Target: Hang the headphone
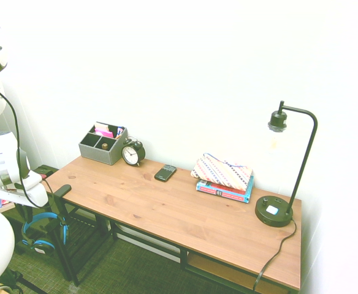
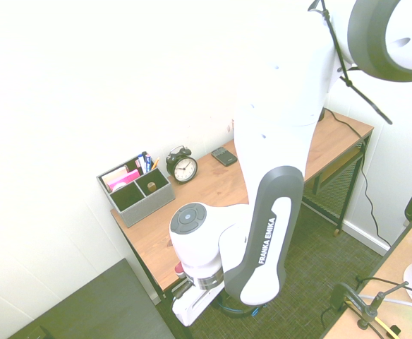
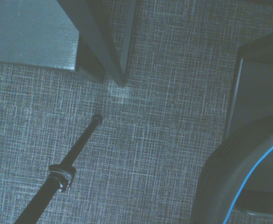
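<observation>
First exterior view: at the far left the white robot gripper (image 1: 28, 215) is clenched on the black over-ear headphones with bright blue trim (image 1: 43, 215), which hang beneath it, off the table, beyond the near left corner of the wooden tabletop (image 1: 148, 206); the grip seems to be at the band, presumably so that the cups stay free below for hanging; a small black rounded piece (image 1: 62, 191) juts at that corner, perhaps the intended support, though I can't be sure.

Near the far left corner stands the grey compartment organizer (image 1: 100, 154), keeping pens and papers upright; just right of it is the round black twin-bell alarm clock (image 1: 132, 154); then, nearer the middle of the far edge, the black phone (image 1: 165, 173) lies flat; further right the striped fabric pouch (image 1: 220, 171) rests on the blue-and-red books (image 1: 223, 191); by the right edge stands the black metal lamp (image 1: 274, 212), its broad base steadying the bent neck.

The headphones look open-looped, the blue lining curving inside thick black; the wrist view shows one dark curve edged by a thin blue line.
</observation>
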